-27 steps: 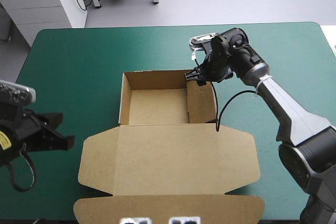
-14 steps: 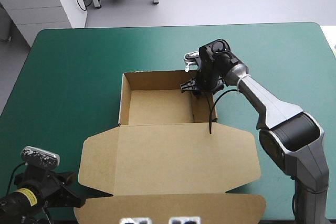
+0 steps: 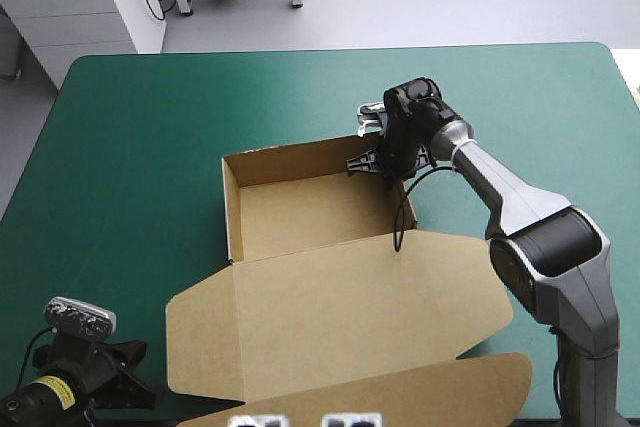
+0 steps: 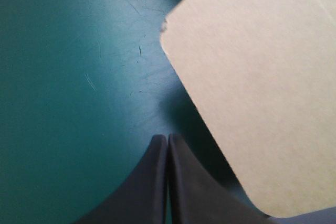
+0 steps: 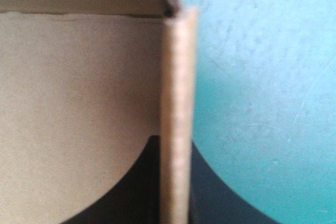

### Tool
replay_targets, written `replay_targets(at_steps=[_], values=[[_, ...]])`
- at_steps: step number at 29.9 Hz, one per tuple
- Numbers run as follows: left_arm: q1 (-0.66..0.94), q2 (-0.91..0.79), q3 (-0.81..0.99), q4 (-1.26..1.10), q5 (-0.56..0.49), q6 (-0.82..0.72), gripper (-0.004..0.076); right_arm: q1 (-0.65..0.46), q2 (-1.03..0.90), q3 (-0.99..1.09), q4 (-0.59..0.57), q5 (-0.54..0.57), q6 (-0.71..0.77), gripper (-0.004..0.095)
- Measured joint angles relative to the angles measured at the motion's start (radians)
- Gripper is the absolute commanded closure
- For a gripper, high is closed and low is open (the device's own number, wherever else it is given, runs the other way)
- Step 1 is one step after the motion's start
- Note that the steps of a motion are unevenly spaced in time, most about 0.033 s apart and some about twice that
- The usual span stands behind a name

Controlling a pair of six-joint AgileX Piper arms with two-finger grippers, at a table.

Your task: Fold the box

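Hovering low over the worktop's near-left corner, the left fingers are pressed together on nothing, the lid's rounded flap just beside them. Mid-table, the box has just swung askew, lid slewing with it. Over right, the right fingers pinch the tray's right wall near its far corner, so it probably needs squaring before more folding

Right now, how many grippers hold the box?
1. The right gripper grips the box at its far right wall; the left gripper is shut, empty, beside the lid flap.
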Motion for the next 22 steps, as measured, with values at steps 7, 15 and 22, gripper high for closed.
replay_targets(at_steps=[7,15,22], values=[[0.000,0.000,0.000,0.000,0.000,0.000,0.0732,-0.143,-0.045,0.002,-0.019,0.000,0.001,0.0928],[0.000,0.000,0.000,0.000,-0.001,0.000,0.0732,-0.482,-0.176,0.002,-0.045,0.000,-0.047,0.0928],[0.000,0.000,0.000,-0.008,-0.001,0.000,0.0732,-0.788,-0.186,0.002,-0.090,0.004,-0.051,0.0928]])
